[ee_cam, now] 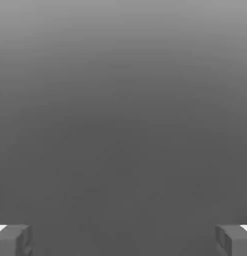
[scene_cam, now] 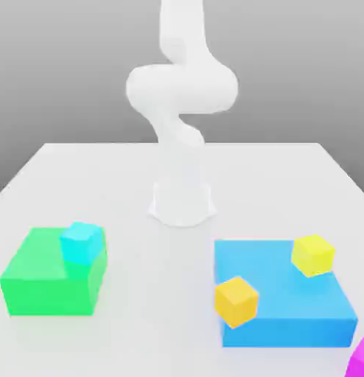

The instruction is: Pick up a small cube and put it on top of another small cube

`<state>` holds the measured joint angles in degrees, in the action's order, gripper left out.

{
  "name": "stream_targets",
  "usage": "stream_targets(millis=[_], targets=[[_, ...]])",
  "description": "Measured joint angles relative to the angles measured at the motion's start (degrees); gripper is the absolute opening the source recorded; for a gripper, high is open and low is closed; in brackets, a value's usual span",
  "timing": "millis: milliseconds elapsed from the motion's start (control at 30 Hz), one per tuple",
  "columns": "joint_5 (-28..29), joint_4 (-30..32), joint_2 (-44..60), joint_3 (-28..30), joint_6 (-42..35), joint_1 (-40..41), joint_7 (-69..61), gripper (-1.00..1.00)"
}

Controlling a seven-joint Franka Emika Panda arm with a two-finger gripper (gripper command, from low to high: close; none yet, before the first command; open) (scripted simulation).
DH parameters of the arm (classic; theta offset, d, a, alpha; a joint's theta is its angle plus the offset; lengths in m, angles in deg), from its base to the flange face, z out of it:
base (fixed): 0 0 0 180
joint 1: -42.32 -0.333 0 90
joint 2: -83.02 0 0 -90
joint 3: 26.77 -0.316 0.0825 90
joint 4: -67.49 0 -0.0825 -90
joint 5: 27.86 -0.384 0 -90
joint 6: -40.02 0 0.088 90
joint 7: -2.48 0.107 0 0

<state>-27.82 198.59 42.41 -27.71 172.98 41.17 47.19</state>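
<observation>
Standing wide apart, the jaws of the gripper [ee_cam: 123,240] hold nothing; in the hand view the two grey fingertips [ee_cam: 13,240] sit at opposite edges with only plain grey between them.

I take the blue block [scene_cam: 288,316] as landmark. The pink cube [scene_cam: 362,359] lies on the table [scene_cam: 104,169] just beside the block's near corner on the exterior view's right, partly cut by the picture edge. The cyan cube [scene_cam: 82,242] is well apart from the blue block, toward the exterior view's left, resting on a green block [scene_cam: 45,283]. An orange cube [scene_cam: 236,300] and a yellow cube [scene_cam: 312,255] sit on the blue block.

The arm [scene_cam: 181,88] rises behind the blue block, near the table's middle. I judge that nothing is picked yet. How the pink cube lies from the jaws I cannot tell exactly; likely the hand must travel toward the near right corner and go down. A cube has no long axis, so the jaws only need to line up with two flat faces.
</observation>
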Motion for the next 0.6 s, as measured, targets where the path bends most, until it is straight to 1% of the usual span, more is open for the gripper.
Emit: stream_targets(millis=[333,600], targets=[[0.9,-2.8,21.1,-4.4,4.7,-4.5,-4.1,0.00],[3.4,-5.0,37.7,-8.1,8.3,-8.5,-6.1,0.00]])
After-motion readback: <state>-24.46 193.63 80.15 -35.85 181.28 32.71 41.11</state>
